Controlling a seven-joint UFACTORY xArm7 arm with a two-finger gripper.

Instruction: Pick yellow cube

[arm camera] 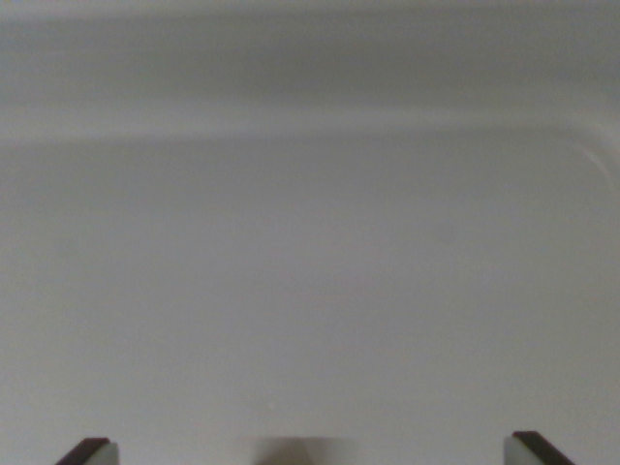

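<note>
Gripper over bare grey tray, no cube showing

Fingertips: two, dark, poking in at the bottom edge of the wrist view, one [89, 450] at the wrist view's left and one at the wrist view's right. Gripper [310, 450] jaws stand wide apart, nothing between them but bare surface. Tray [310, 291]: one, pale grey, smooth, blurred, filling nearly the whole view. Its raised rim [291, 131] runs as a soft band across the upper part, well beyond the fingertips, and curves round at a corner [596, 155] toward the wrist view's right. Shadow patch [300, 450]: one, faint and darker, on the tray floor between the two fingertips at the bottom edge. Yellow cube: not in this view, cannot tell where it lies. Nothing stands between the fingertips and the rim. Writing or labels: none readable.
</note>
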